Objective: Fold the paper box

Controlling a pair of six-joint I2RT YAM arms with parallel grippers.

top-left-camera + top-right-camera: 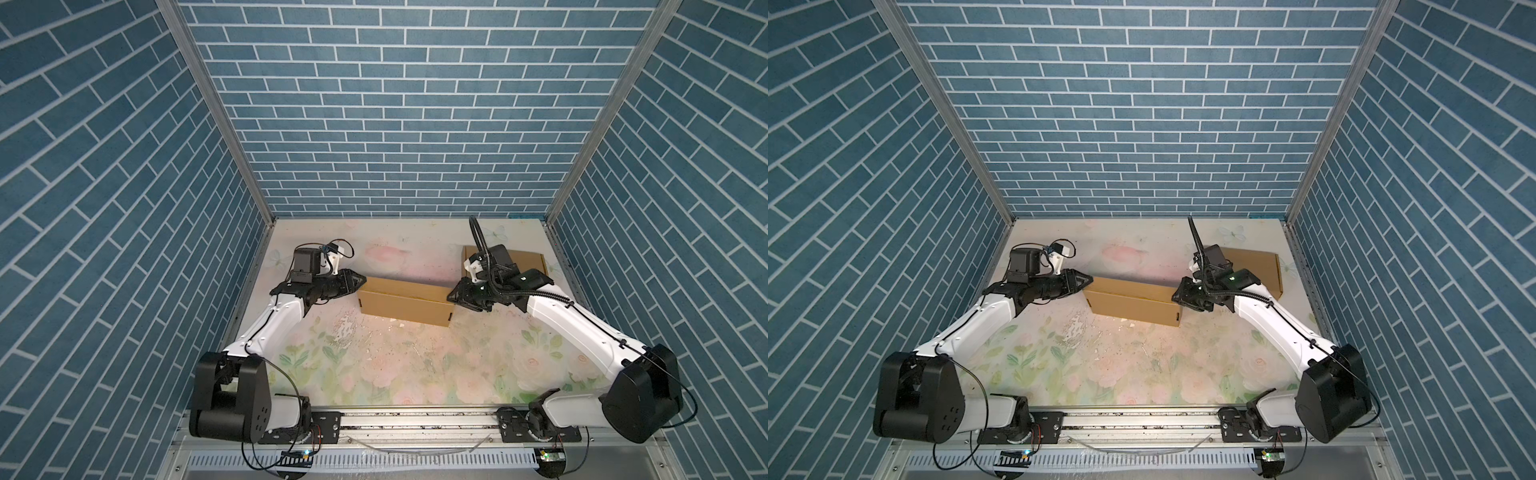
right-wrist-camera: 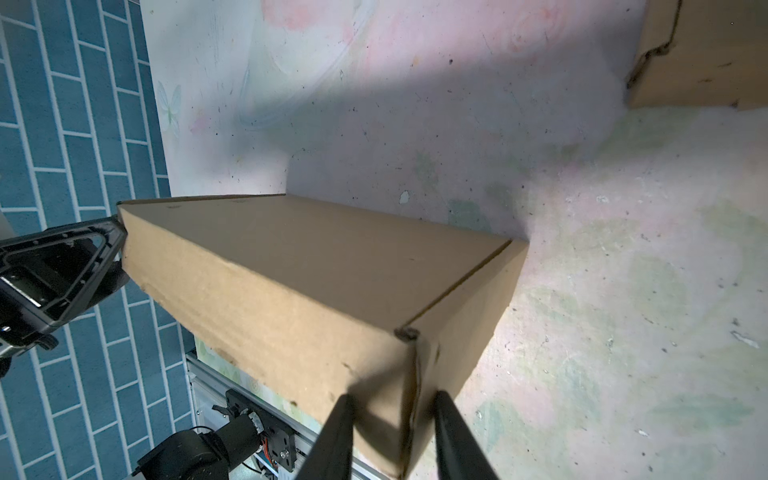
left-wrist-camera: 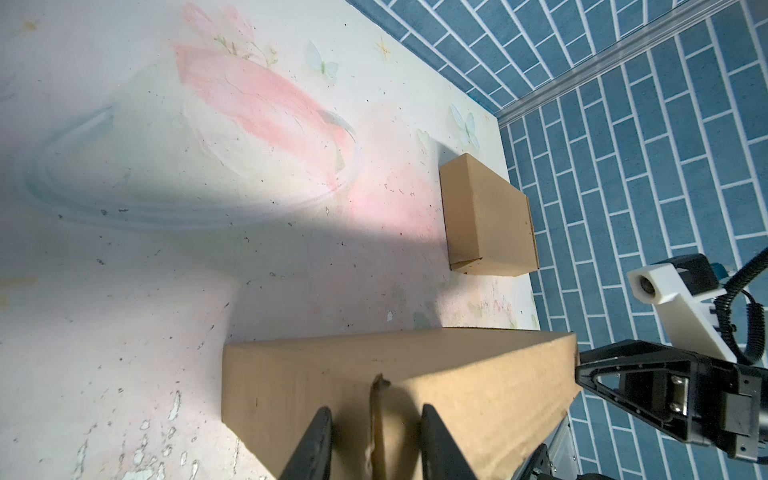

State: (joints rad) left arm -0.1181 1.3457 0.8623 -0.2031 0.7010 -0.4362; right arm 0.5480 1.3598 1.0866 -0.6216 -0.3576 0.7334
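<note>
The paper box (image 1: 405, 301) (image 1: 1133, 301) is a closed brown cardboard box lying mid-table between my two grippers. My left gripper (image 1: 362, 281) (image 1: 1089, 279) touches its left end. In the left wrist view its fingers stand partly open (image 3: 376, 409) on either side of a raised cardboard edge of the box (image 3: 457, 386), with a gap on each side. At the right end, my right gripper (image 1: 451, 296) (image 1: 1175, 296) meets the box. In the right wrist view its fingers (image 2: 392, 397) are apart and straddle a corner of the box (image 2: 311, 270).
A second closed brown box (image 1: 528, 259) (image 1: 1262, 266) (image 3: 486, 216) (image 2: 702, 54) lies at the back right, partly behind the right arm. Blue brick-pattern walls close in three sides. The metal rail (image 1: 415, 419) with the arm bases runs along the front edge.
</note>
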